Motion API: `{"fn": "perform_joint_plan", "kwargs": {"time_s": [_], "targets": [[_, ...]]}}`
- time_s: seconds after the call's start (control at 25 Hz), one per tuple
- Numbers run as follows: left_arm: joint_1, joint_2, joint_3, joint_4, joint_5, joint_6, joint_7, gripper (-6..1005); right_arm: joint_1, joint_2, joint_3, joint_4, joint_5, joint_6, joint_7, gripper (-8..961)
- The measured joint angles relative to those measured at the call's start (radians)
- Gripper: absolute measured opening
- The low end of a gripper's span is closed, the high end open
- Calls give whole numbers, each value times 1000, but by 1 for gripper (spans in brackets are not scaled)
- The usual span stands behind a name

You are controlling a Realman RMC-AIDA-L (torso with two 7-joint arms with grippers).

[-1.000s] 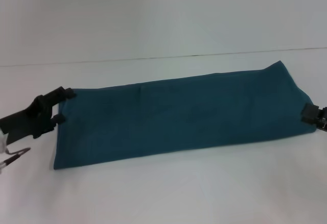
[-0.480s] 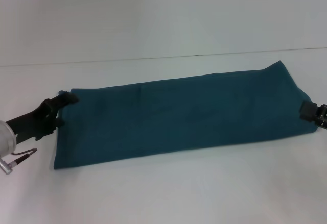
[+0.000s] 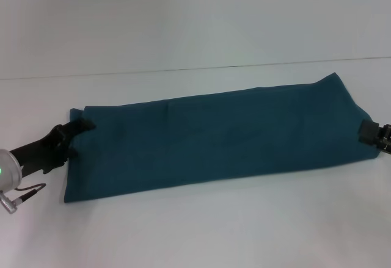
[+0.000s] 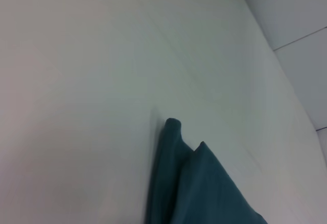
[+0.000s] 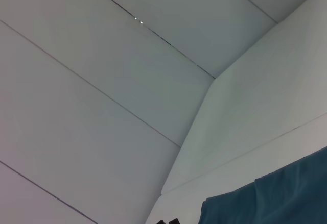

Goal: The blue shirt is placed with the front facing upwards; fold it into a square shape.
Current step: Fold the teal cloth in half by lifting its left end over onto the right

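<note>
— Looking at the head view, where does the blue shirt (image 3: 211,137) lie?

— Across the middle of the white table (image 3: 195,231), folded into one long band that runs from near the left edge to near the right edge, its right end a little farther back. The cloth is soft and matte, dark teal, with faint creases and no lettering showing on the upper face.

— What shape are its ends?

— The left end is cut fairly square, the right end widens and then slopes down to a blunt corner. The left wrist view shows a doubled corner (image 4: 179,147) of the cloth, two layers peeking one past the other, flat on the table.

— And the grippers?

— The left gripper (image 3: 78,129), black and blocky, sits at the far left corner of the band, its tips touching the cloth edge; its fingers are open and do not pinch the fabric. Its arm runs off the left border, a silver cuff and a thin cable cut off there.

— The right one?

— The right gripper (image 3: 371,135) is at the right end of the shirt, mostly outside the picture; only a black block against the cloth shows, so the state of its fingers is not readable.
</note>
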Motion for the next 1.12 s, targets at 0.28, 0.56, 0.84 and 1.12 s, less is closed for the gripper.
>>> {"fn": "perform_joint_plan", "kwargs": {"time_s": [0.28,0.56,0.84,1.12], "targets": [[2,-2,1,-12,6,-23,5,901,-2,0,0,0,0,-3,0,881],[4,-2,2,-4,8,-7,5,901,-2,0,0,0,0,-6,1,881],[8,7,1,48,9,54,4,902,-4,0,0,0,1,-8,1,881],[-31,67,43,149,197,232,92,902,-4,-4,0,-1,1,-9,0,881]]}}
